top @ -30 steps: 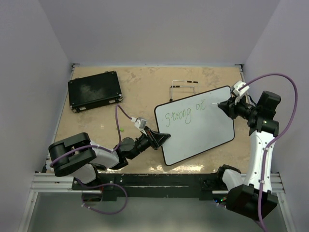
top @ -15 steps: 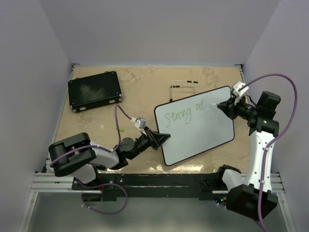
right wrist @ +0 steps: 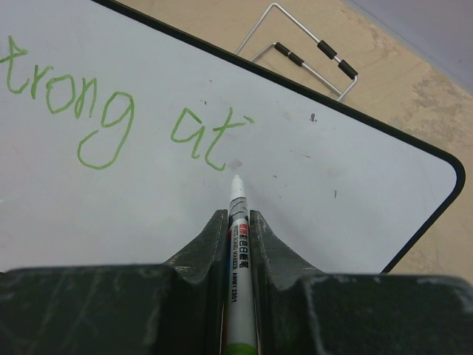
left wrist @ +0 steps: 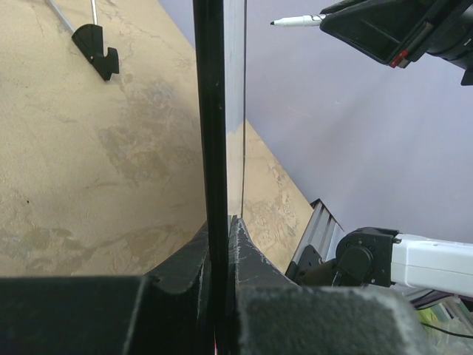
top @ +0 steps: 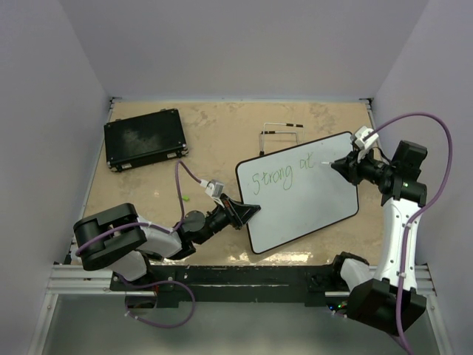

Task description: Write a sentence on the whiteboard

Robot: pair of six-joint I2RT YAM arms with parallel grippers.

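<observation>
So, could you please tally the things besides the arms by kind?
glossy white rectangular whiteboard with black rim: 1
flat black rectangular case: 1
thin metal wire stand: 1
white-barrelled marker pen: 1
small green scrap: 1
Total: 5

L: your left arm point(top: 111, 240) lies low, reaching out toward 2 o'clock | your left gripper point(top: 251, 209) jaws pinched tight | R: your right arm point(top: 395, 229) climbs from base toward 12 o'clock, bent at top | your right gripper point(top: 340, 164) aims at 9 o'clock, jaws clamped tight
</observation>
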